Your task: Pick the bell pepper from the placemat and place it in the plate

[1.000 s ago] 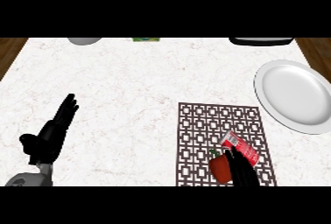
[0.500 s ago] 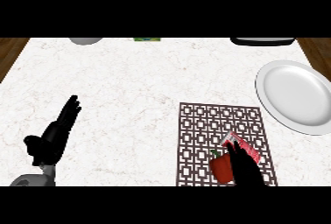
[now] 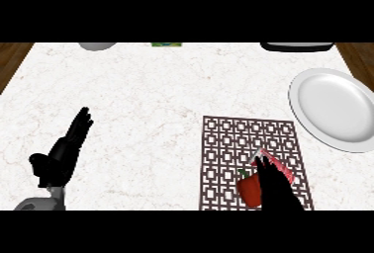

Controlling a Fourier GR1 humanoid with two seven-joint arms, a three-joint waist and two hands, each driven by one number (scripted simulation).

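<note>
bell pepper point(image 3: 248, 190), red with a bit of green stem at its far end, sits on the near part of the placemat point(image 3: 234, 138), close to the mat's near edge. right hand point(image 3: 277, 192) comes in from the near edge and lies right against the pepper's right side, covering part of it. can't tell if that hand is grasping the pepper or released, it reads as one dark shape. red-and-white patch point(image 3: 283, 172) shows just at the far right of the right hand, touching it, can't tell what it is. placemat is a brown lattice pattern, near right on the white marble counter point(image 3: 161, 89). plate point(image 3: 336, 108) is white, to the far right of the placemat, its near-left rim just beside the mat's far right corner, well apart from the pepper. left hand point(image 3: 62, 153) rests at the near left over the counter, released, fingers straight and pointing far and slightly right, holding nothing. along the far edge: grey object point(image 3: 96, 46) at left, small green object point(image 3: 166, 44) in the middle, black object point(image 3: 296, 47) at right, all cut off.
</note>
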